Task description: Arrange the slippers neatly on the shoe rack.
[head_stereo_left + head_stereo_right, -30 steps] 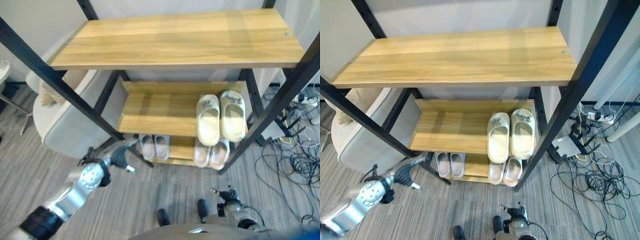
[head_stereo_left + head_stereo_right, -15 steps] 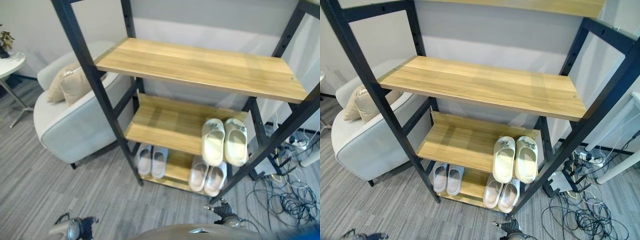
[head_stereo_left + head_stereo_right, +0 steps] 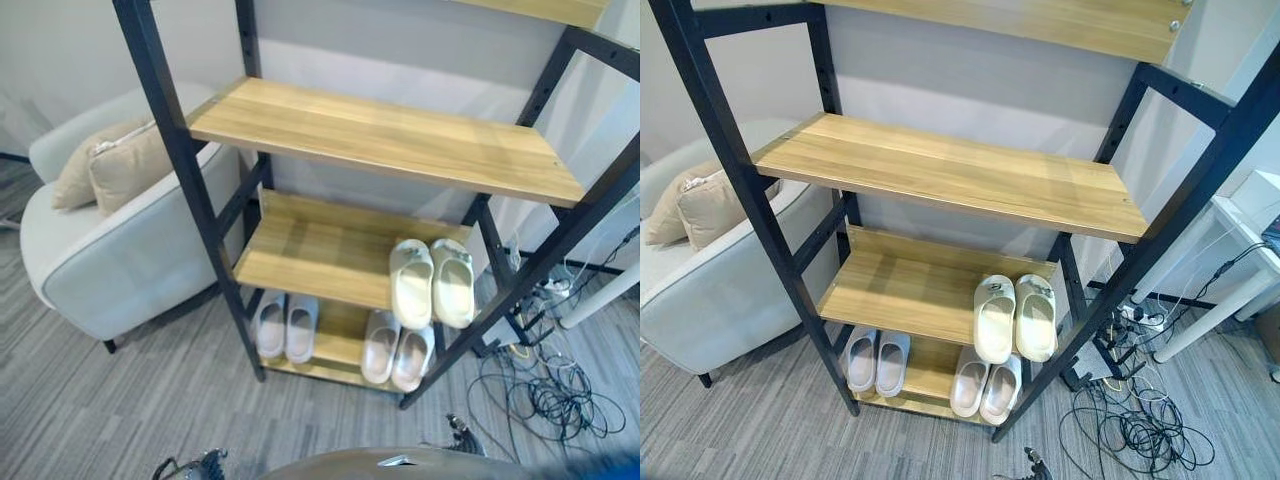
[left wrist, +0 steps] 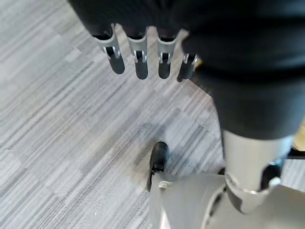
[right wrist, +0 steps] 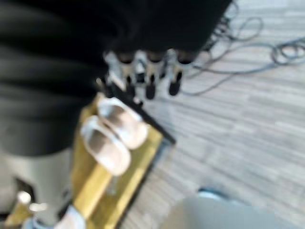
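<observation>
The shoe rack (image 3: 380, 140) has a black frame and wooden shelves. A cream pair of slippers (image 3: 432, 283) lies side by side at the right of its middle shelf. On the bottom shelf sit a pale grey pair (image 3: 285, 327) on the left and a pinkish-white pair (image 3: 397, 350) on the right. My left hand (image 4: 137, 59) hangs over the grey floor with straight fingers and nothing in it. My right hand (image 5: 150, 71) hangs low, fingers relaxed and empty, with the pinkish-white pair (image 5: 112, 133) showing past them.
A pale armchair (image 3: 110, 260) with a beige cushion (image 3: 120, 165) stands left of the rack. Loose black cables (image 3: 550, 390) lie on the floor to the right, beside a white table leg (image 3: 600, 295).
The camera has tilted up, so more of the rack shows. My left arm, raised toward the rack's lower left a second ago, has dropped to the bottom edge. The slippers have not moved.
</observation>
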Controlling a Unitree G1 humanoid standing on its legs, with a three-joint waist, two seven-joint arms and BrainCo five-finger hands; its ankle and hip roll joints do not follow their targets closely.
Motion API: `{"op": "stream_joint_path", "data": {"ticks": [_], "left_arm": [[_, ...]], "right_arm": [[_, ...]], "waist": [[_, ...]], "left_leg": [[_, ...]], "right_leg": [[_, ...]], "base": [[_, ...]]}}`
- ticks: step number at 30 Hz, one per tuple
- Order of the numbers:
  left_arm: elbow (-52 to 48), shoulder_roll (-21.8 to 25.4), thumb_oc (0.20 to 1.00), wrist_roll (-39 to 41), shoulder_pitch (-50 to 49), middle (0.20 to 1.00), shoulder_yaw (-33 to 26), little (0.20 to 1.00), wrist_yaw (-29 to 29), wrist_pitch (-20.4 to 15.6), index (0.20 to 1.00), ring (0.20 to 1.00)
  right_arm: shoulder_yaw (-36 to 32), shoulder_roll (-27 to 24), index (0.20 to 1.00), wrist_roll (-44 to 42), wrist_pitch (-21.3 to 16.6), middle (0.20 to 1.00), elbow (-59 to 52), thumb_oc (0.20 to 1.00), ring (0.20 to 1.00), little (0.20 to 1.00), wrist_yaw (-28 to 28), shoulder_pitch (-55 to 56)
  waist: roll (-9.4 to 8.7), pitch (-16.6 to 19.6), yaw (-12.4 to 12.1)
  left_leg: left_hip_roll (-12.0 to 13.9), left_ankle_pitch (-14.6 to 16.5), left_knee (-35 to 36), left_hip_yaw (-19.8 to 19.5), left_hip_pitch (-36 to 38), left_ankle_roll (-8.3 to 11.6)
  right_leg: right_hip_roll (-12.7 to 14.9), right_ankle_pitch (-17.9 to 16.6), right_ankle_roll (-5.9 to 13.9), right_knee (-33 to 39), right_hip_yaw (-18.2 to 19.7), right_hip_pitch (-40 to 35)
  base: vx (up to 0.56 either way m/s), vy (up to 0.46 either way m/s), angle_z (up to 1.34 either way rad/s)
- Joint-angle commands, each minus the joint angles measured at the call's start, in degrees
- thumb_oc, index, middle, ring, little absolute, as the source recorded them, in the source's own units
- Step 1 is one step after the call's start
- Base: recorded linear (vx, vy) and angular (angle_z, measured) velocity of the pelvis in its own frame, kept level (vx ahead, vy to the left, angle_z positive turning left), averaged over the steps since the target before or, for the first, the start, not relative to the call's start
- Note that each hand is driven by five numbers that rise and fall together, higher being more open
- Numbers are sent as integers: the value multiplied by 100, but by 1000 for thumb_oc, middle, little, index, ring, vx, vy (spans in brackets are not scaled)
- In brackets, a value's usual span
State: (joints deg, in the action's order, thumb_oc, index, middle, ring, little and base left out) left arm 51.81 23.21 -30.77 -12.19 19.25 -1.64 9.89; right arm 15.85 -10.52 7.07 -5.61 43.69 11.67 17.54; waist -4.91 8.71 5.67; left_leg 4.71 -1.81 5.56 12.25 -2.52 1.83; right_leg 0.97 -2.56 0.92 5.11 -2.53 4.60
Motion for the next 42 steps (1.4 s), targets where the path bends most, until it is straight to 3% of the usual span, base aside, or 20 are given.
{"op": "stream_joint_path", "data": {"ticks": [1, 3, 8, 13, 27, 33, 34, 42], "left_arm": [[334, -143, 1000, 234, 111, 1000, -92, 1000, 269, -6, 1000, 1000], [836, -298, 1000, 290, 163, 1000, -80, 1000, 421, -46, 1000, 1000], [749, -350, 1000, 275, 92, 1000, -117, 1000, 427, 38, 1000, 1000], [-114, -269, 1000, 108, -241, 1000, -358, 1000, 16, 595, 1000, 1000], [-2028, 37, 1000, -413, -750, 1000, -872, 1000, -1103, 1534, 1000, 1000], [-1861, 55, 1000, -490, -637, 1000, -859, 1000, -1201, 1579, 1000, 1000], [-1853, 51, 1000, -491, -606, 1000, -860, 1000, -1244, 1607, 1000, 1000], [-2004, 59, 1000, -524, -649, 1000, -882, 1000, -1423, 1652, 1000, 1000]], "right_arm": [[1, -46, 1000, 150, -343, 1000, -248, 1000, 1000, 1000, 176, -332], [80, -75, 1000, 211, -451, 1000, -157, 1000, 1000, 1000, 270, -482], [116, -159, 1000, 267, -626, 1000, -30, 1000, 1000, 1000, 409, -733], [108, -237, 1000, 206, -586, 1000, -107, 1000, 1000, 1000, 279, -1021], [-71, -415, 1000, 119, -294, 1000, -799, 1000, 1000, 1000, -54, -1319], [-2, -425, 1000, 109, -117, 1000, -955, 1000, 1000, 1000, -395, -1430], [-8, -359, 1000, 139, 96, 1000, -935, 1000, 1000, 1000, -541, -1448], [0, -232, 1000, 227, 271, 1000, -806, 1000, 1000, 1000, -624, -1370]], "waist": [[179, -138, -79], [202, -109, -97], [238, -103, -135], [270, -91, -209], [255, -84, -333], [244, -82, -342], [240, -88, -350], [249, -95, -355]], "left_leg": [[93, 357, -56, -110, 251, -109], [71, 355, -56, -152, 265, -120], [50, 350, -56, -209, 255, -133], [44, 335, -56, -268, 202, -129], [26, 285, -56, -407, 63, -108], [18, 283, -56, -446, 35, -115], [16, 280, -56, -473, 24, -118], [7, 280, -56, -505, -1, -123]], "right_leg": [[78, 89, 270, -256, -26, 30], [79, 107, 254, -243, -36, -8], [84, 107, 245, -200, -60, -41], [94, 100, 225, -139, -128, -64], [106, 69, 215, -49, -262, -67], [112, 74, 214, -47, -292, -61], [114, 80, 210, -46, -305, -72], [110, 96, 204, -49, -333, -70]], "base": [[19, 34, 0], [12, 20, 0], [11, 4, 3], [0, 0, 0], [10, -12, 6], [8, -8, 7], [0, 0, 0], [0, 0, 0]]}}
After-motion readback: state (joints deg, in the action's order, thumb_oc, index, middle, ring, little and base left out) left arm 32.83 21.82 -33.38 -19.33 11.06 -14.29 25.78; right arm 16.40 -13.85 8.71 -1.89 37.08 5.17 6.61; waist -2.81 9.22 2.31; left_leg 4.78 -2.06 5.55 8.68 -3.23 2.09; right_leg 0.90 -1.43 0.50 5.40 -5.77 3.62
